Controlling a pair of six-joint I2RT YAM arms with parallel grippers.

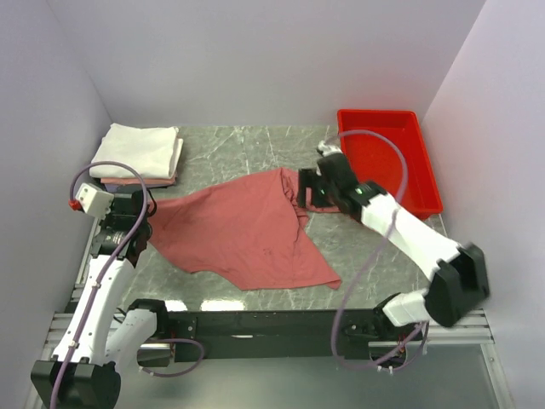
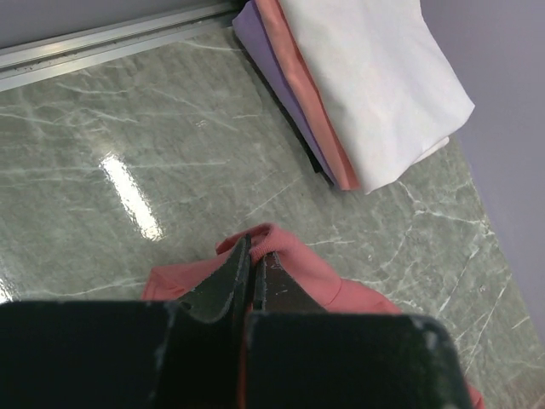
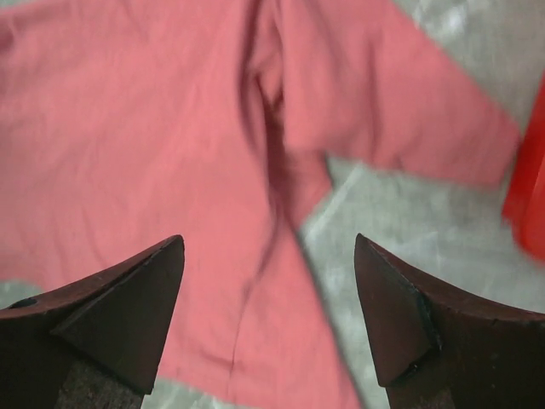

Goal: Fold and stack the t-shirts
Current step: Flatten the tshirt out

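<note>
Nearby, red tray [image 1: 419, 162] and folded stack [image 1: 136, 152] flank the salmon t-shirt [image 1: 247, 230].

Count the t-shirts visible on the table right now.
4: the salmon-red shirt spread in the middle; stacked far left, a white shirt over a pink shirt over a lavender shirt. Another may be hidden beneath.

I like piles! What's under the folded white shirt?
A pink shirt peeks out, then a lilac layer beneath it. The white shirt covers the rest of both.
</note>
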